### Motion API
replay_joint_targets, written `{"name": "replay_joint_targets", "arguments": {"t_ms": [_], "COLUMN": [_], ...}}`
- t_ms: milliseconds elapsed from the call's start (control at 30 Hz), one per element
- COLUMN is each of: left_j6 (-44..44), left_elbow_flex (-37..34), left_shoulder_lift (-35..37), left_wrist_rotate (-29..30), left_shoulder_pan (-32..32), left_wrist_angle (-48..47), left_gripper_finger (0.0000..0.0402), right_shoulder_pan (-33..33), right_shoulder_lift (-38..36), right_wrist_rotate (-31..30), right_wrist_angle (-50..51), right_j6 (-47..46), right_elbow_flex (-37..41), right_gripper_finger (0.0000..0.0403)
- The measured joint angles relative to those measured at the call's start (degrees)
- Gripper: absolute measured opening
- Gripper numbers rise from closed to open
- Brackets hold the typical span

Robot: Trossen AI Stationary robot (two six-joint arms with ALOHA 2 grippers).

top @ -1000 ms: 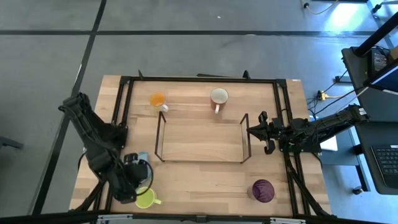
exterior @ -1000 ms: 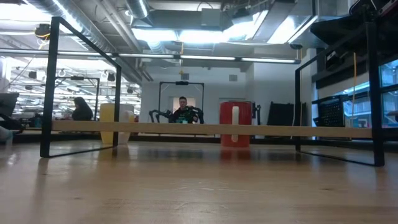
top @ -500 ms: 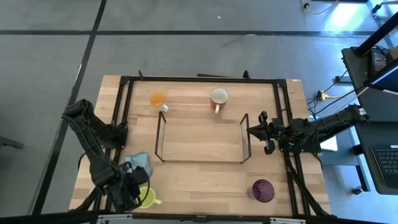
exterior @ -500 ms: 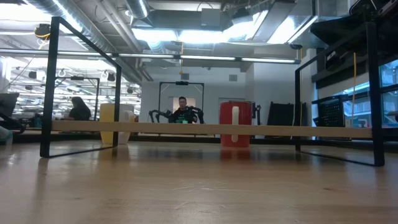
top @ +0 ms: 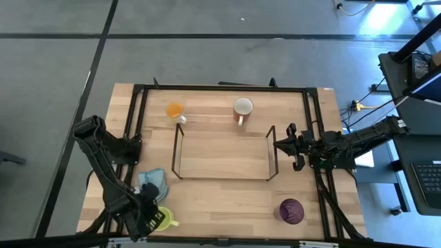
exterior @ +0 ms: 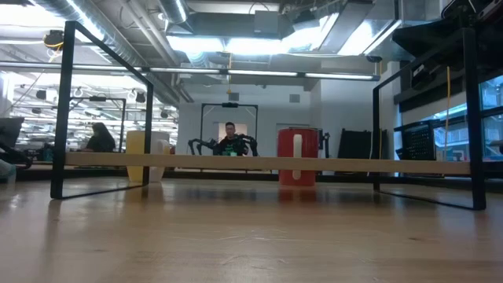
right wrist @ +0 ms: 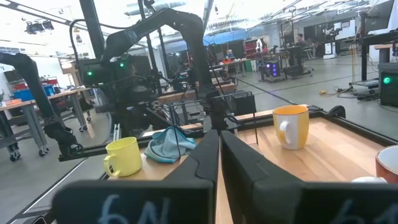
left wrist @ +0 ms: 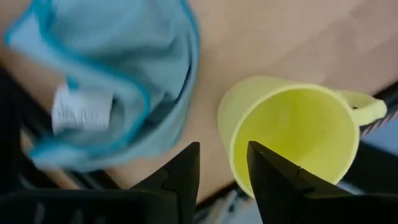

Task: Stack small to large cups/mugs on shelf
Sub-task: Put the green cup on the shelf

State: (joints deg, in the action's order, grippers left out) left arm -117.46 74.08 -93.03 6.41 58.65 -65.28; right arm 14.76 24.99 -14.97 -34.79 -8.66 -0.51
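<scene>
At the lower left of the high view, the left claw (top: 148, 219) hangs over the yellow-green mug (top: 161, 219) with its fingers apart, straddling the mug's rim, and the light blue cloth (top: 151, 182) lies just beside it. The right claw (top: 293, 147) waits with fingers together at the right end of the empty wire shelf (top: 222, 155) in mid-frame. If the closing fingers catch the rim off-centre, the mug could tip or skid off the tabletop's (top: 220, 200) near edge.

A crumpled light blue cloth (top: 153, 181) lies on the wooden table (top: 227, 200) near its front left corner. A black metal frame (top: 220, 87) runs around the tabletop. Beyond the table, a person (exterior: 230, 135) sits in the workshop.
</scene>
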Motion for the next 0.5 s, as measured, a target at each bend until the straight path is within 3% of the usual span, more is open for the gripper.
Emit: {"name": "replay_joint_targets", "arguments": {"t_ms": [133, 233, 500], "left_j6": [-9.96, -10.38, -9.66], "left_elbow_flex": [0.0, 0.0, 0.0], "left_shoulder_lift": [-0.08, -0.28, -0.32], "left_wrist_rotate": [-1.57, -3.39, -1.18], "left_shoulder_pan": [2.08, 1.78, -0.65], "left_wrist_angle": [1.77, 2.74, 1.3], "left_gripper_finger": [0.0127, 0.0127, 0.0127], "right_shoulder_pan": [-0.01, 0.0, -0.02], "right_shoulder_lift": [-0.02, -0.02, -0.01], "right_wrist_rotate": [0.0, -0.02, -0.01], "right_wrist_angle": [0.0, 0.0, -0.01], "right_j6": [0.02, -0.05, -0.03], "right_elbow_flex": [0.0, 0.0, 0.0], "right_gripper_finger": [0.002, 0.002, 0.002]}}
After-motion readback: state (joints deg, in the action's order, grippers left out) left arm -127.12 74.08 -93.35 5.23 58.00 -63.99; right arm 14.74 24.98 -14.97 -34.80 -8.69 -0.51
